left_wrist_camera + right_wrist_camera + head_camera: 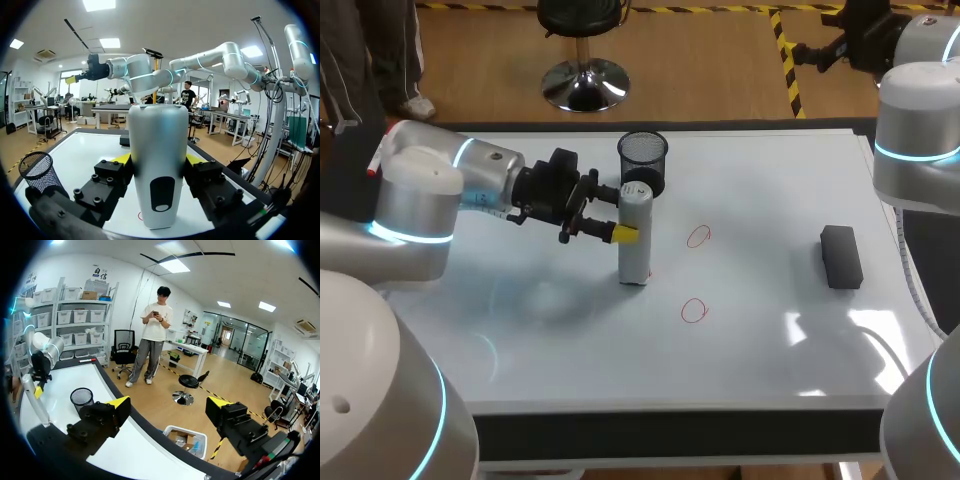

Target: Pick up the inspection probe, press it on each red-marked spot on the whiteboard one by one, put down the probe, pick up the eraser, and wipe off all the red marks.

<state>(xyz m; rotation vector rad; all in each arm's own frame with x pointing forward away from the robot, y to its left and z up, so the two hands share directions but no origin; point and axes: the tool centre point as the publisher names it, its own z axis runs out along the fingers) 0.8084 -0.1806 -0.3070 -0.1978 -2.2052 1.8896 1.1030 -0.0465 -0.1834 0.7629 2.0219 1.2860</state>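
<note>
One white probe point(634, 258) stood upright mid-frame on the whiteboard tabletop point(520, 330), clamped between both yellow tips of the left tool point(628, 233). Two red marks lay to its right: an upper circle point(698, 236) and a lower circle point(693, 311). One black eraser point(841, 256) lay farther right. One mesh cup point(643, 155) stood just behind the probe. The right tool point(169, 404) gaped wide, holding nothing.

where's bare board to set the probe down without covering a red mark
Free: the broad near-left stretch of the whiteboard, in front of the probe; also the strip between the eraser and the far red circle and near red circle. Crowded: by the mesh cup, just behind the probe.
</note>
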